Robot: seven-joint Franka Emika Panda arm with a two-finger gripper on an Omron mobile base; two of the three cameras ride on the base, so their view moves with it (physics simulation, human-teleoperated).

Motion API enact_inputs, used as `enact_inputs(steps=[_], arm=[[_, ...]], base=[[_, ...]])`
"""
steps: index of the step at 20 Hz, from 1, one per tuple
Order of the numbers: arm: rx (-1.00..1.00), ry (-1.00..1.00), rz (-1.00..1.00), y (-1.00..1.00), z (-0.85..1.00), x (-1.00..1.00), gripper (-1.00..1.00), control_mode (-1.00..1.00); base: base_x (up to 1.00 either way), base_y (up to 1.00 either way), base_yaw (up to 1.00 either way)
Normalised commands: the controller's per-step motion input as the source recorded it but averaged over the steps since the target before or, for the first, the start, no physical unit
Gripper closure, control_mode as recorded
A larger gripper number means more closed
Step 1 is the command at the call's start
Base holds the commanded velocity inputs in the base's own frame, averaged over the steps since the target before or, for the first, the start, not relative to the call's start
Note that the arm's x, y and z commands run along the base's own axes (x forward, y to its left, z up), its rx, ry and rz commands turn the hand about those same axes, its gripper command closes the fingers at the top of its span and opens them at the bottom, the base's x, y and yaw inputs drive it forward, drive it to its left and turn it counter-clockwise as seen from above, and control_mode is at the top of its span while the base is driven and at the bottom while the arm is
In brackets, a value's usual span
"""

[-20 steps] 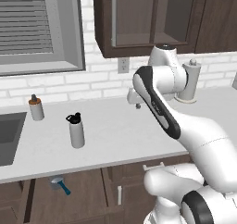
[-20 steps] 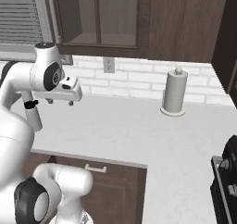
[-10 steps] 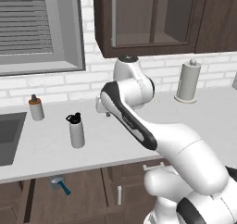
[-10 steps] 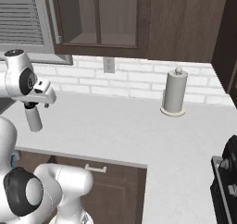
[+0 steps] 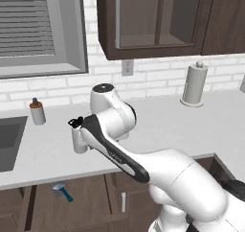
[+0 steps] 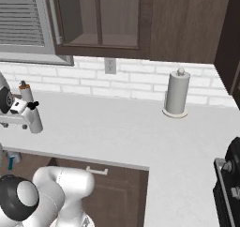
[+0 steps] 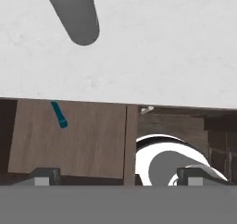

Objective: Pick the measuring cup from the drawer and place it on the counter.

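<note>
A pale counter [image 5: 201, 125] runs under dark cabinets [image 5: 158, 20] and a white brick wall [image 6: 136, 80]. Below its edge the drawer [image 5: 72, 202] stands open, holding the measuring cup [image 5: 61, 191]. The gripper [image 7: 118, 174] is wide open and empty.

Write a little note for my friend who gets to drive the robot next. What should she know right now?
Gripper: open and empty, looking down over the counter edge at the open drawer.
Small grey metal measuring cup with the teal-blue handle: lying inside the wide dark brown wooden drawer, which is pulled out below the light grey-white stone counter.
The tall grey bottle with a black cap stands on the counter near the arm; steer around it.
Done: drawer is open, arm is swung over it.
Left: lower the gripper into the drawer, grab the cup, lift it, set it on the counter.
</note>
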Motion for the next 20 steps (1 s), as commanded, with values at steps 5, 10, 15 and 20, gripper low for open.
enact_inputs(steps=[5, 10, 15, 20], arm=[[0.06, 0.15, 0.00, 0.54, -0.77, -0.49, -1.00, -1.00], [0.09, 0.17, 0.00, 0.55, -0.78, -0.16, -1.00, -1.00], [0.01, 0.03, 0.00, 0.64, -0.70, -0.20, -1.00, -1.00], [0.00, 0.00, 0.00, 0.46, -0.40, -0.11, -1.00, -1.00]], base=[[0.00, 0.00, 0.00], [0.00, 0.00, 0.00], [0.00, 0.00, 0.00], [0.00, 0.00, 0.00]])
